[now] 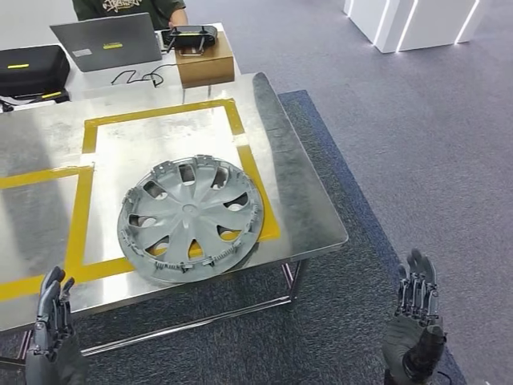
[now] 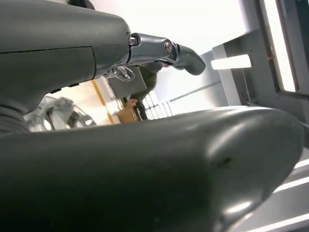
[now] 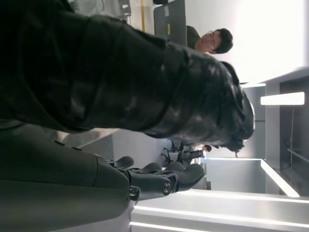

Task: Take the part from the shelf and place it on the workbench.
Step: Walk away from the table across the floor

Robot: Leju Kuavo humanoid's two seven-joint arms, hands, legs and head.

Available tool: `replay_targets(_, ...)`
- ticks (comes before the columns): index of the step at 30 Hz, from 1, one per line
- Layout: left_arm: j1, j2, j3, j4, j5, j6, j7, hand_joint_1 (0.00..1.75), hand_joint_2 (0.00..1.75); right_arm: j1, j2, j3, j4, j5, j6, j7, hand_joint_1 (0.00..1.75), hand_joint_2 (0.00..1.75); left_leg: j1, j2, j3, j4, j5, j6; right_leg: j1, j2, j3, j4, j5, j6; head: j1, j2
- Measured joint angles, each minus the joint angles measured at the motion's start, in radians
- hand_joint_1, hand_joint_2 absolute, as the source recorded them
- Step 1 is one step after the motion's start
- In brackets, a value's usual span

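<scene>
The gray wheel cover (image 1: pixel 191 218) lies flat on the shiny table (image 1: pixel 290 184). The left hand (image 1: pixel 53 329) and right hand (image 1: pixel 416 321) hold nothing, fingers apart.

Matt grey plastic part (image 1: pixel 191 219), brushed metal workbench (image 1: pixel 296 192)

The left hand (image 2: pixel 146 164) looms large, its thick grey thumb across the foreground and a darker finger (image 2: pixel 182 54) stretched out, holding nothing. Beyond the thumb, the grey wheel cover (image 2: pixel 58 115) lies on the worktop (image 2: pixel 85 99), near a yellow tape line (image 2: pixel 102 102) and a cardboard box (image 2: pixel 128 114).
</scene>
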Motion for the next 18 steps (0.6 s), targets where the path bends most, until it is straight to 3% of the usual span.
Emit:
replay_targets(2, 0.000, 0.001, -0.002, 0.000, 0.000, 0.001, 0.001, 0.00, 0.00, 0.001, 0.000, 0.000, 0.000, 0.004, -0.005, 0.001, 0.00, 0.00, -0.002, 0.000, -0.022, 0.003, 0.014, 0.003, -0.001, 0.004, -0.038, 0.124, -0.082, 0.005, 0.008, 0.000)
replay_targets(3, 0.000, 0.001, -0.002, 0.000, 0.000, 0.001, 0.001, 0.00, 0.00, 0.001, 0.000, 0.000, 0.000, 0.007, -0.009, 0.001, 0.00, 0.00, -0.003, 0.000, -0.034, 0.007, 0.020, 0.003, -0.001, 0.004, -0.045, 0.169, -0.102, 0.007, 0.010, 0.000)
replay_targets(4, 0.000, 0.002, -0.002, 0.001, 0.000, 0.001, 0.001, 0.00, 0.00, 0.001, 0.000, 0.000, 0.000, 0.012, -0.013, 0.002, 0.00, 0.00, -0.004, -0.001, -0.044, 0.010, 0.025, 0.002, -0.001, 0.004, -0.035, 0.179, -0.102, 0.008, 0.011, 0.000)
replay_targets(5, 0.000, 0.002, -0.002, 0.001, 0.000, 0.001, 0.001, 0.00, 0.00, 0.001, 0.000, 0.000, 0.000, 0.016, -0.016, 0.003, 0.00, 0.00, -0.005, -0.002, -0.054, 0.015, 0.030, 0.001, -0.001, 0.005, -0.004, 0.148, -0.084, 0.007, 0.012, 0.000)
replay_targets(8, 0.000, 0.002, -0.003, 0.001, 0.001, 0.002, 0.003, 0.00, 0.00, 0.000, 0.000, 0.000, 0.000, 0.027, -0.027, 0.005, 0.00, 0.00, -0.005, -0.007, -0.073, 0.031, 0.040, -0.008, 0.002, 0.016, 0.140, -0.065, -0.025, -0.006, 0.012, 0.000)
replay_targets(9, 0.000, 0.002, -0.003, 0.001, 0.001, 0.002, 0.004, 0.00, 0.00, 0.000, 0.000, 0.000, 0.000, 0.030, -0.031, 0.005, 0.00, 0.00, -0.005, -0.009, -0.076, 0.036, 0.044, -0.013, 0.004, 0.021, 0.165, -0.107, -0.019, -0.010, 0.012, 0.000)
replay_targets(12, 0.000, 0.003, -0.003, 0.001, 0.002, 0.002, 0.005, 0.00, 0.00, 0.001, 0.000, 0.000, 0.000, 0.035, -0.042, 0.004, 0.00, 0.00, -0.004, -0.014, -0.081, 0.041, 0.056, -0.030, 0.006, 0.019, 0.161, -0.124, -0.008, -0.025, 0.013, 0.000)
replay_targets(14, 0.001, 0.005, -0.003, 0.002, 0.002, 0.002, 0.006, 0.00, 0.00, 0.002, 0.000, 0.000, 0.000, 0.035, -0.046, 0.004, 0.00, 0.00, -0.003, -0.016, -0.097, 0.072, 0.020, -0.042, 0.000, 0.010, 0.148, -0.130, 0.006, -0.040, 0.009, 0.000)
replay_targets(17, 0.001, 0.007, -0.004, 0.004, 0.004, 0.002, 0.009, 0.00, 0.00, 0.004, 0.001, -0.001, 0.001, 0.036, -0.050, 0.004, 0.00, 0.00, 0.006, -0.015, -0.146, 0.241, -0.114, -0.061, -0.004, -0.004, 0.118, -0.131, 0.030, -0.050, -0.004, 0.000)
replay_targets(18, 0.001, 0.007, -0.004, 0.005, 0.007, 0.002, 0.011, 0.00, 0.00, 0.005, 0.001, -0.001, 0.003, 0.036, -0.052, 0.005, 0.00, 0.00, 0.009, -0.014, -0.154, 0.294, -0.139, -0.065, -0.004, -0.009, 0.110, -0.130, 0.037, -0.049, -0.006, 0.000)
